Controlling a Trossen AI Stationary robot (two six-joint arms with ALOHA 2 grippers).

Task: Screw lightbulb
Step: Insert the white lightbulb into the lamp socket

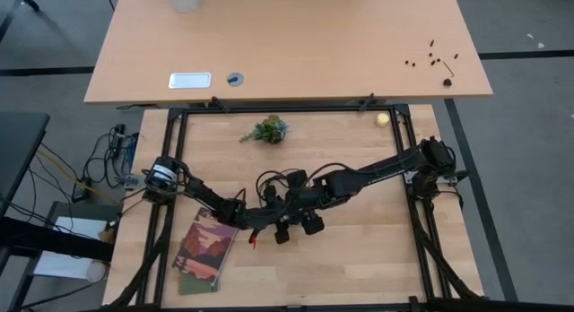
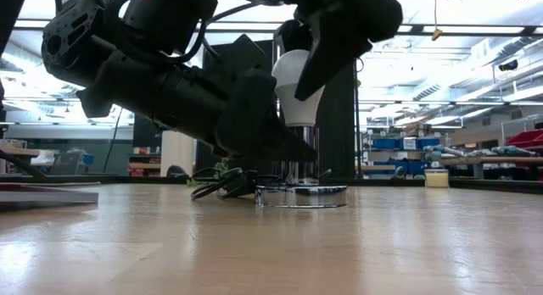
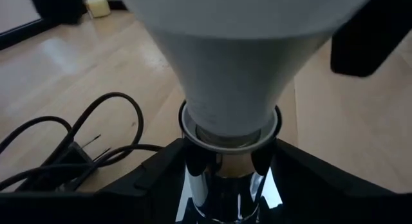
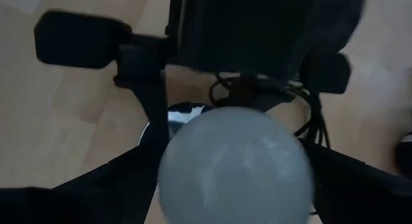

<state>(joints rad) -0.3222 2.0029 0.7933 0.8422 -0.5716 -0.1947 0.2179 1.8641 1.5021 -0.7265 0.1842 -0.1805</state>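
Lightbulb point(image 2: 297, 87) upright over its socket, held from above by the right end effector point(image 2: 316, 53).

Lightbulb's white pear-shaped glass points up and its narrow neck sits in the rim of a shiny chrome socket post point(image 3: 225, 179), which rises from a flat round silver base point(image 2: 301, 196) on the counter point(image 2: 382, 253), near the middle and somewhat toward the front edge. From the right wrist view the frosted dome point(image 4: 235, 163) fills the space between that arm's dark fingers point(image 4: 138, 179), which are clenched on the glass from either side. The left end effector point(image 3: 225, 169) comes in low from the left edge and is clamped around the chrome post just under the bulb's neck. Black cord point(image 3: 71, 150) lies looped on the wood beside the base. A booklet point(image 1: 204, 249) rests near the front left corner.
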